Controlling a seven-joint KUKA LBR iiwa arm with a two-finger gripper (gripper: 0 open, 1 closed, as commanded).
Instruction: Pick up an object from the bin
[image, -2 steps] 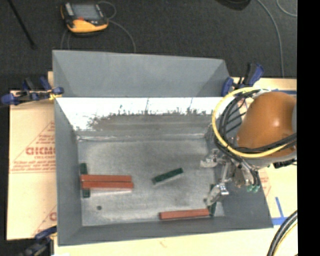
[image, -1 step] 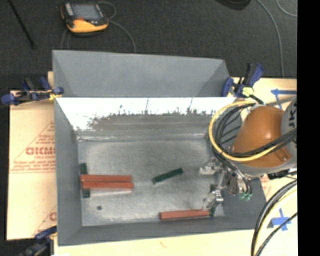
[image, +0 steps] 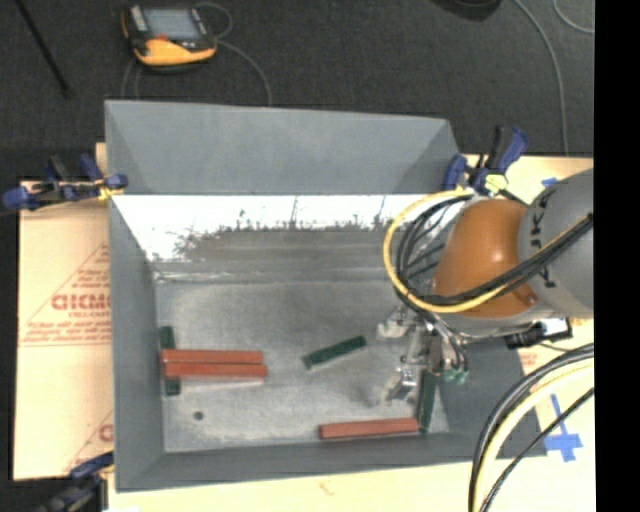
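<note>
The bin floor carries two red bars at left, a green stick mid-floor, and a third red bar near right.

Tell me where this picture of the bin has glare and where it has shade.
Camera view: a bright glare band runs along the back wall; the front wall lies in shade; the floor is evenly lit, and the brown bars cast hardly any shadow; the orange cover shows a soft sheen.

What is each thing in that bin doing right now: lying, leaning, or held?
Two brown bars: leaning, left ends on a green stick, side by side, left.
Middle green stick: lying flat, slanted.
Front brown bar: lying flat.
Right green stick: beside the tool; whether held, unclear.
</note>
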